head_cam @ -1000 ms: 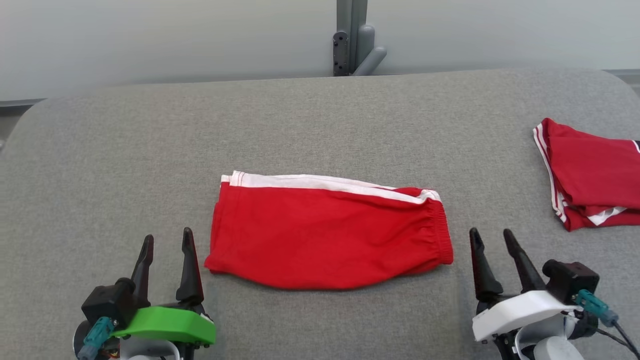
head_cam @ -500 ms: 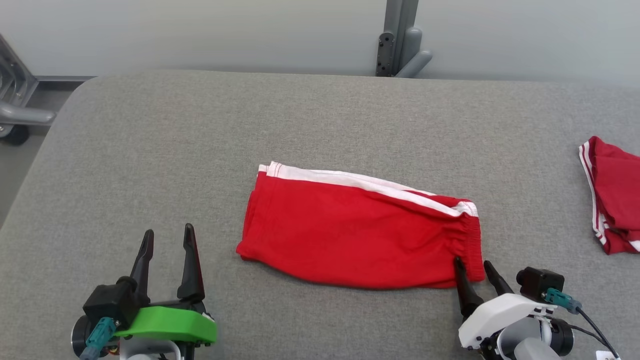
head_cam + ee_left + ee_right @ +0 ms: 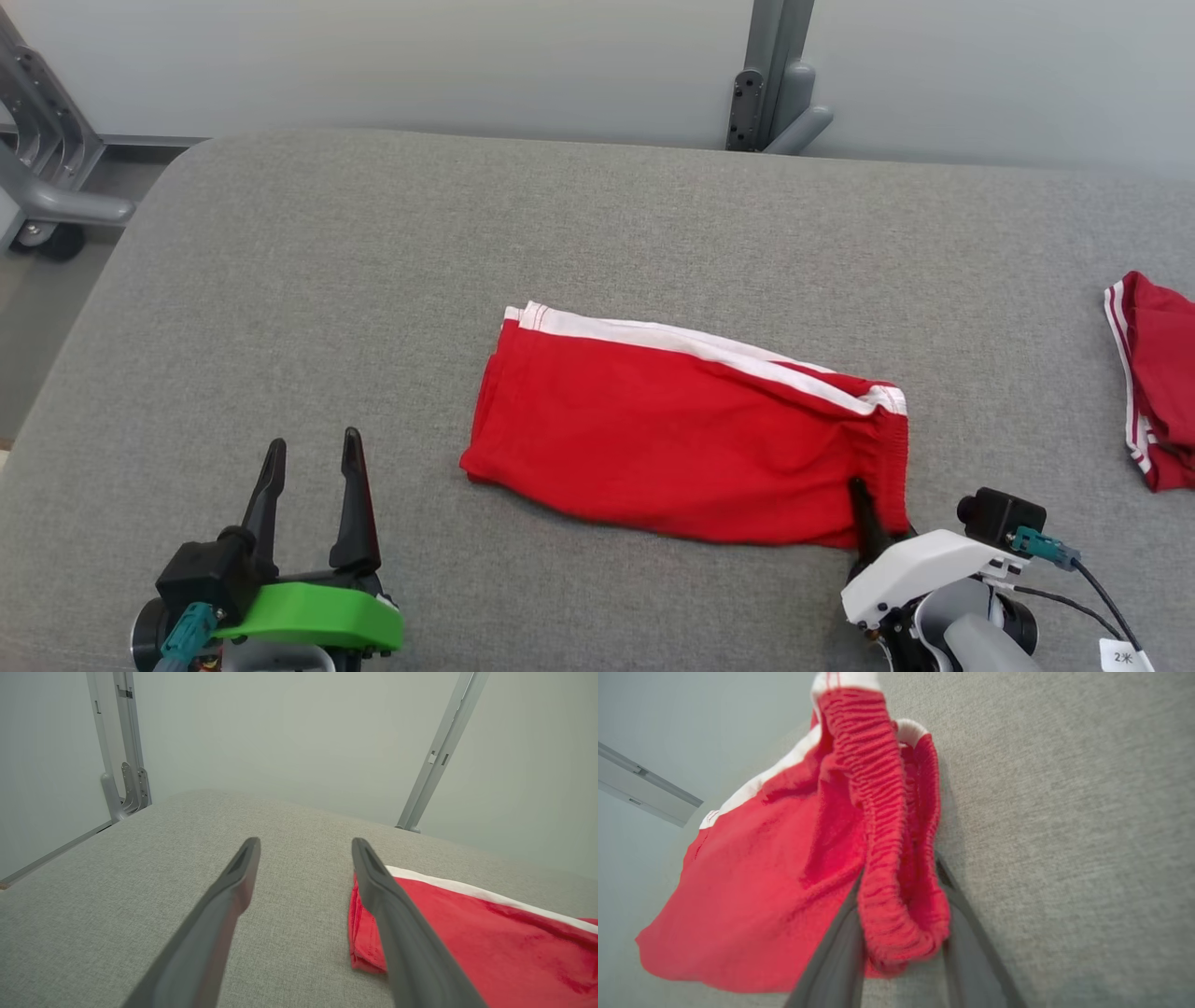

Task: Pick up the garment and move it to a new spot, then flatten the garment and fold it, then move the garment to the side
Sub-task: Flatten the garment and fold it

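So the garment [image 3: 681,448] is a pair of bright red shorts, folded over once into a long flat shape. There's a white stripe [image 3: 691,345] running along the edge that faces the far side of the surface [image 3: 373,280], and a gathered elastic waistband [image 3: 892,457] at the end pointing to the surface's right side. It sits roughly mid-surface, a bit closer to the near edge. The cloth is mostly smooth, with a few soft creases near the waistband.

In the right wrist view the waistband [image 3: 878,812] looks bunched and ribbed, and it fills the gap between the right hand's [image 3: 901,872] two dark fingers. One finger is on each side of it, but honestly I can't tell whether it's properly clamped or just straddling. From the head view, one finger of that hand [image 3: 868,504] lies on top of the red cloth at the waistband corner nearest the surface's front edge.

The left hand [image 3: 313,441] is spread wide over the near-left part of the surface, holding nothing.

Compared to a second ago, the camera has swung, so everything sits differently in frame. The real change is the right hand, which was standing clear of the waistband with its fingers apart and is now in on the fabric. The left hand looks the same. A second red garment [image 3: 1162,373] is at the surface's right edge.
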Motion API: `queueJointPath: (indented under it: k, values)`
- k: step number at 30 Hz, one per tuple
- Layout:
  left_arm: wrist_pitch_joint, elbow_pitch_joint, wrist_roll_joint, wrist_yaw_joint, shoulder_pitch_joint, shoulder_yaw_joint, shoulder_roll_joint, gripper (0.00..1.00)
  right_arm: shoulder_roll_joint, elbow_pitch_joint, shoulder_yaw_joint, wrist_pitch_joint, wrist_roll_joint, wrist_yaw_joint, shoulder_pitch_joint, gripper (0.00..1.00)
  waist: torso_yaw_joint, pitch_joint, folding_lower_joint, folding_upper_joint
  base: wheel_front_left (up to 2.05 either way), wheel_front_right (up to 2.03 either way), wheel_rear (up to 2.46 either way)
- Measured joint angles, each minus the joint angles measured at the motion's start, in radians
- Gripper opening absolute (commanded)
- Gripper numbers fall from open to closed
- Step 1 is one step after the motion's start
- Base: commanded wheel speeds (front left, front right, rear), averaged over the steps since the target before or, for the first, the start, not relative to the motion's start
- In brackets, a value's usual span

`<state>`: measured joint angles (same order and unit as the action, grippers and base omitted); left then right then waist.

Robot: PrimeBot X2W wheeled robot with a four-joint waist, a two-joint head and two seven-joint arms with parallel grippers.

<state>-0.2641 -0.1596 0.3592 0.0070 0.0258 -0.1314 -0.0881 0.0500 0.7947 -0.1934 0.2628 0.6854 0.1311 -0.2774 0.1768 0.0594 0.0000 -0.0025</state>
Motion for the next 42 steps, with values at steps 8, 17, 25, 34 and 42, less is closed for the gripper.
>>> queueJointPath:
  k: [8,17,25,34,42]
  values:
    - [0.0,-0.007,-0.014,-0.011,-0.007,0.014,0.006,1.0,-0.002,-0.034,0.013,0.0,0.062,0.0,-0.004,0.0,-0.022,-0.006,0.0,0.0,0.0,0.0,0.0]
    - [0.0,-0.014,-0.027,-0.022,-0.008,0.017,0.016,1.0,0.041,-0.074,0.062,-0.033,0.042,0.0,-0.037,0.0,-0.081,-0.005,0.0,0.0,0.0,0.0,0.0]
    - [0.0,-0.026,-0.028,-0.032,-0.004,0.016,0.025,1.0,0.132,-0.106,0.167,-0.126,0.026,0.0,-0.037,0.0,-0.118,0.003,0.0,0.0,0.0,0.0,0.0]
    - [0.0,-0.035,-0.032,-0.034,0.002,0.016,0.031,1.0,0.109,-0.178,0.208,-0.217,0.005,0.0,-0.03,0.0,-0.133,0.007,0.0,0.0,0.0,0.0,0.0]
    - [0.0,-0.041,-0.033,-0.042,0.007,0.014,0.033,1.0,0.063,-0.323,0.182,-0.3,0.017,0.0,0.003,0.0,-0.127,-0.004,0.0,0.0,0.0,0.0,0.0]
